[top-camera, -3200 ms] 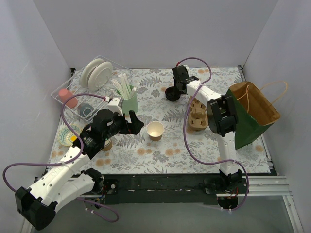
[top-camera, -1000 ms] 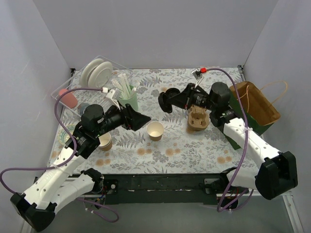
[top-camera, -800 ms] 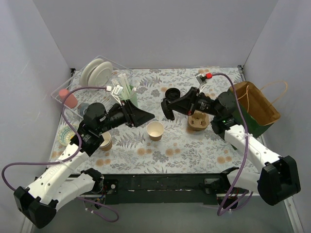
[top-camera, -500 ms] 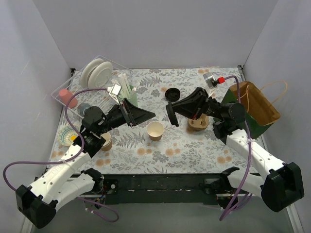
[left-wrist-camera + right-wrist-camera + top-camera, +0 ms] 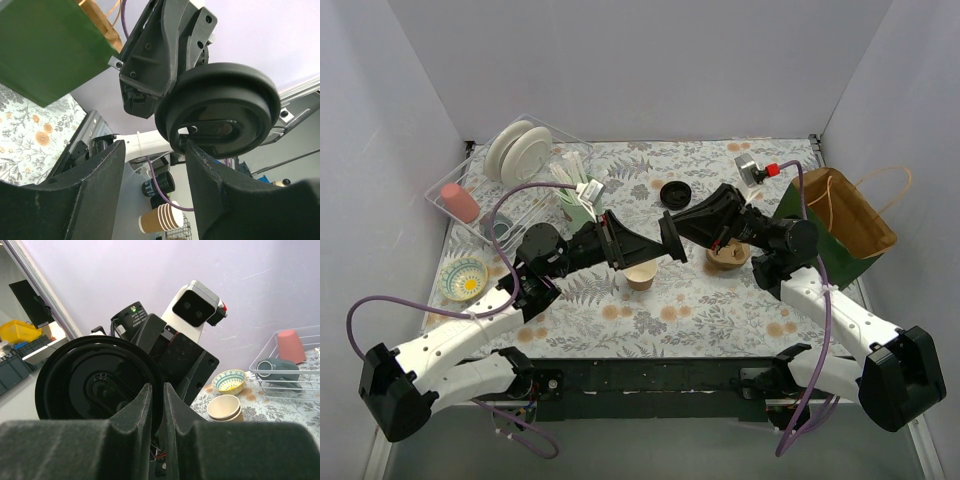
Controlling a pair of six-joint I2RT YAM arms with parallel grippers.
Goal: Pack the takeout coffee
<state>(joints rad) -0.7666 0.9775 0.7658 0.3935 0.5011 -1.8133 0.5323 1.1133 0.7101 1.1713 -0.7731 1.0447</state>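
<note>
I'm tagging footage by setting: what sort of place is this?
Probably a lab cell staged as a café counter: plain walls box in a floral table, with a paper cup, paper bag and dish rack.

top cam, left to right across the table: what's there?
small patterned bowl → white plates → mint-green cup of white straws → open kraft paper cup → loose black round lid → brown pulp carrier → green-and-kraft paper bag
</note>
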